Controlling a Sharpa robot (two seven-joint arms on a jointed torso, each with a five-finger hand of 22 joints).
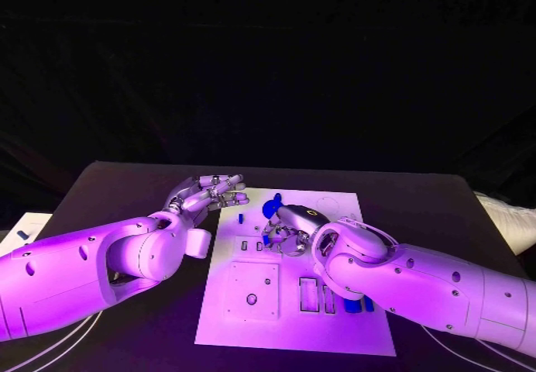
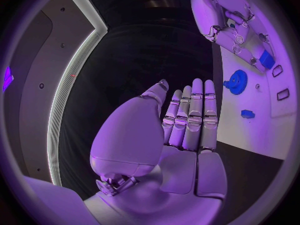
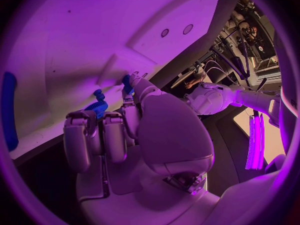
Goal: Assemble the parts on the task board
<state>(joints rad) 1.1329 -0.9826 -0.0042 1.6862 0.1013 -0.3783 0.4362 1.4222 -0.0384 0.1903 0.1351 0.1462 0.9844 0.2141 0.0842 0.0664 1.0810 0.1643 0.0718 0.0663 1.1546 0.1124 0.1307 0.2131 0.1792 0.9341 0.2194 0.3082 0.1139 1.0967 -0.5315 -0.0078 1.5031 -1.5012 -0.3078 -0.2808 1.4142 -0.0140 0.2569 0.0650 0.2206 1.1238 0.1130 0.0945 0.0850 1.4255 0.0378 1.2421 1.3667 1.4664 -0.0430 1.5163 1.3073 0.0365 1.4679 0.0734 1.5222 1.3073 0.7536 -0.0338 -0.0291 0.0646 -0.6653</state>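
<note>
The white task board point(image 1: 293, 310) lies in the middle of the black table. A blue gear point(image 1: 272, 207) point(image 2: 236, 81) stands near its far edge. My right hand point(image 1: 288, 229) point(image 2: 231, 32) is low over the board just in front of the gear, fingers curled down. In the right wrist view a blue part point(image 3: 97, 106) sits at its fingertips point(image 3: 81, 122), and it is gripped. My left hand point(image 1: 212, 192) point(image 2: 187, 120) hovers at the board's far-left corner, fingers straight, holding nothing.
A small blue piece point(image 2: 247, 114) lies on the board near the gear. More blue parts point(image 1: 358, 304) stand in slots under my right forearm. A raised square plate point(image 1: 253, 291) occupies the board's near left.
</note>
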